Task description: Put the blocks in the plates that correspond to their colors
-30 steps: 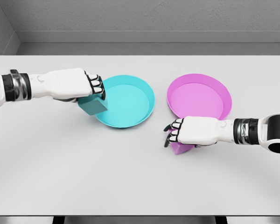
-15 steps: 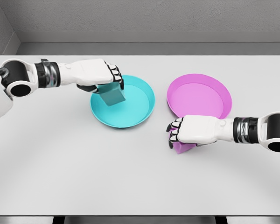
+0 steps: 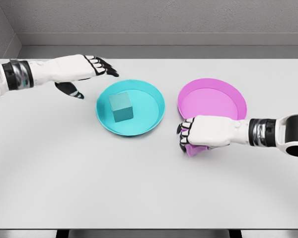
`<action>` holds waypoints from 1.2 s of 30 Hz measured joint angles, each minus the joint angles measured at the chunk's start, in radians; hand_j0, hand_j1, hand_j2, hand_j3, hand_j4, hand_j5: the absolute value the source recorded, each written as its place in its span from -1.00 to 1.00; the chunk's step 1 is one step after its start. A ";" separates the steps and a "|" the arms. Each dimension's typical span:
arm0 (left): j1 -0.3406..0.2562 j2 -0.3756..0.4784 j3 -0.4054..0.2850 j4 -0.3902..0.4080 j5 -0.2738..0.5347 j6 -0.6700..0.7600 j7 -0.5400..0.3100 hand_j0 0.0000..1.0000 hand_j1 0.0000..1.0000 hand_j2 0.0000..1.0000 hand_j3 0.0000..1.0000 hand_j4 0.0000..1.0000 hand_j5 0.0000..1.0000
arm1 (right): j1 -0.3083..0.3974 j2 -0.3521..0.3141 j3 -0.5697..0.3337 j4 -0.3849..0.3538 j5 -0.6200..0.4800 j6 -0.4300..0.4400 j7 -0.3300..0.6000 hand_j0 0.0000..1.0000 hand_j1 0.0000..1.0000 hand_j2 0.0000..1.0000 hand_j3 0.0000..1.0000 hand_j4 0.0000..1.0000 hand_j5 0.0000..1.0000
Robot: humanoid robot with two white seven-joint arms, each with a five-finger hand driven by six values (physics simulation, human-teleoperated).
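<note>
Where it gripped the teal block [image 3: 121, 107] half a second ago, the left hand [image 3: 82, 69] now hovers open-fingered beside the teal plate [image 3: 151, 96], block inside; the right hand [image 3: 204, 136] stays clamped on the pink block [image 3: 194, 149], touching the pink plate [image 3: 213, 84].

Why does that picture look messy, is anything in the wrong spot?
Nothing is really messy. The teal block sits inside the teal plate, released by the open left hand. Only the pink block is not home yet: the right hand grips it beside the pink plate.
</note>
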 measured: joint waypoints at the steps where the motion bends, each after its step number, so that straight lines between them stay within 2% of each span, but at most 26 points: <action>1: 0.022 0.042 0.005 0.002 0.024 -0.001 0.000 1.00 1.00 1.00 1.00 1.00 1.00 | 0.000 0.000 -0.010 0.000 -0.012 0.000 0.000 -0.06 -0.06 -0.06 -0.06 -0.06 -0.06; 4: 0.038 0.129 0.044 0.001 0.066 -0.001 0.001 1.00 1.00 1.00 1.00 1.00 1.00 | 0.002 0.000 -0.031 0.002 -0.046 0.000 0.000 -0.06 -0.06 -0.06 -0.06 -0.06 -0.06; 7: 0.069 0.162 0.070 -0.004 0.085 0.000 0.002 1.00 1.00 1.00 1.00 1.00 1.00 | 0.003 -0.003 -0.065 0.002 -0.092 0.000 0.000 -0.07 -0.07 -0.07 -0.07 -0.07 -0.07; 14: 0.098 0.136 0.085 -0.028 0.104 0.000 0.003 1.00 1.00 1.00 1.00 1.00 1.00 | 0.008 -0.007 -0.191 0.036 -0.218 0.000 0.000 -0.07 -0.07 -0.07 -0.07 -0.07 -0.07; 20: 0.106 0.129 0.087 -0.022 0.107 0.000 0.003 1.00 1.00 1.00 1.00 1.00 1.00 | -0.020 0.006 -0.249 0.161 -0.273 0.000 0.000 -0.05 -0.05 -0.05 -0.05 -0.05 -0.05; 21: 0.109 0.129 0.087 -0.021 0.107 0.000 0.003 1.00 1.00 1.00 1.00 1.00 1.00 | -0.020 0.011 -0.252 0.179 -0.274 0.000 0.001 0.01 0.01 0.01 0.01 0.01 0.01; 23: 0.112 0.128 0.087 -0.020 0.107 0.000 0.003 1.00 1.00 1.00 1.00 1.00 1.00 | -0.023 0.019 -0.255 0.211 -0.272 0.000 0.001 0.36 0.36 0.36 0.36 0.36 0.36; 25: 0.112 0.128 0.087 -0.020 0.107 0.000 0.003 1.00 1.00 1.00 1.00 1.00 1.00 | -0.023 0.026 -0.257 0.227 -0.269 0.000 0.001 0.59 0.59 0.59 0.59 0.59 0.59; 26: 0.112 0.127 0.087 -0.020 0.107 0.000 0.003 1.00 1.00 1.00 1.00 1.00 1.00 | -0.023 0.030 -0.257 0.233 -0.268 0.000 0.001 0.87 0.87 0.87 0.87 0.87 0.87; 30: 0.115 0.127 0.087 -0.019 0.107 0.000 0.003 1.00 1.00 1.00 1.00 1.00 1.00 | -0.017 0.040 -0.258 0.242 -0.267 0.000 0.000 0.90 0.90 0.90 0.90 0.90 0.90; 32: 0.115 0.128 0.087 -0.019 0.107 0.000 0.003 1.00 1.00 1.00 1.00 1.00 1.00 | -0.017 0.042 -0.259 0.243 -0.267 0.000 0.000 1.00 1.00 1.00 1.00 1.00 1.00; 36: 0.117 0.128 0.087 -0.019 0.107 0.000 0.003 1.00 1.00 1.00 1.00 1.00 1.00 | -0.012 0.042 -0.261 0.248 -0.267 0.001 0.000 1.00 1.00 1.00 1.00 1.00 1.00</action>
